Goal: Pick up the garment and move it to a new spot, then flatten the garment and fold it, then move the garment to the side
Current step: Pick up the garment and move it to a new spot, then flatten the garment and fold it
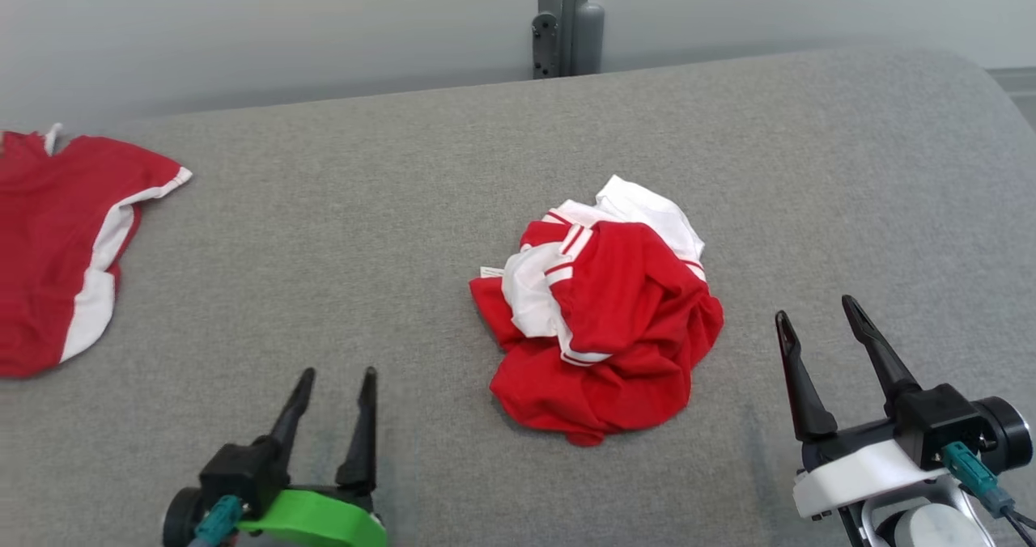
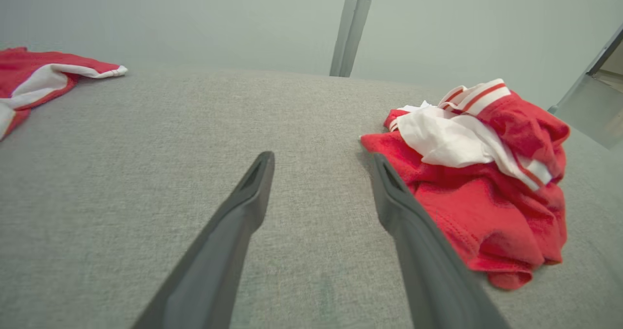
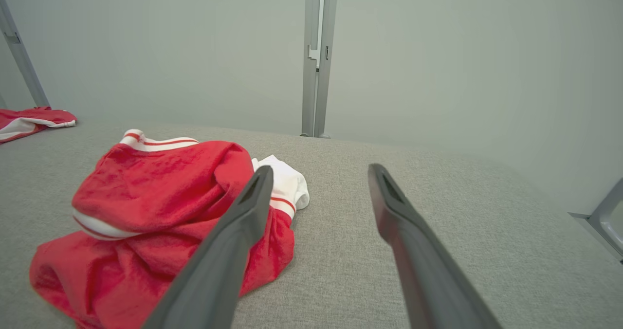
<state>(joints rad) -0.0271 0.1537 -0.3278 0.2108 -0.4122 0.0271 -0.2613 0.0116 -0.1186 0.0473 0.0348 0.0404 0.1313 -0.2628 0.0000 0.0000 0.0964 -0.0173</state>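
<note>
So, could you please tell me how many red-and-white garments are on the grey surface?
2. The crumpled garment lies in the middle; the flatter garment lies at the left, partly out of picture, so more may be hidden.

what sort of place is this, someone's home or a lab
Probably a robot test lab, not a home: a grey fabric-covered surface, a bare pale wall with a metal post, and a crumpled garment plus a second garment in matching red and white.
</note>
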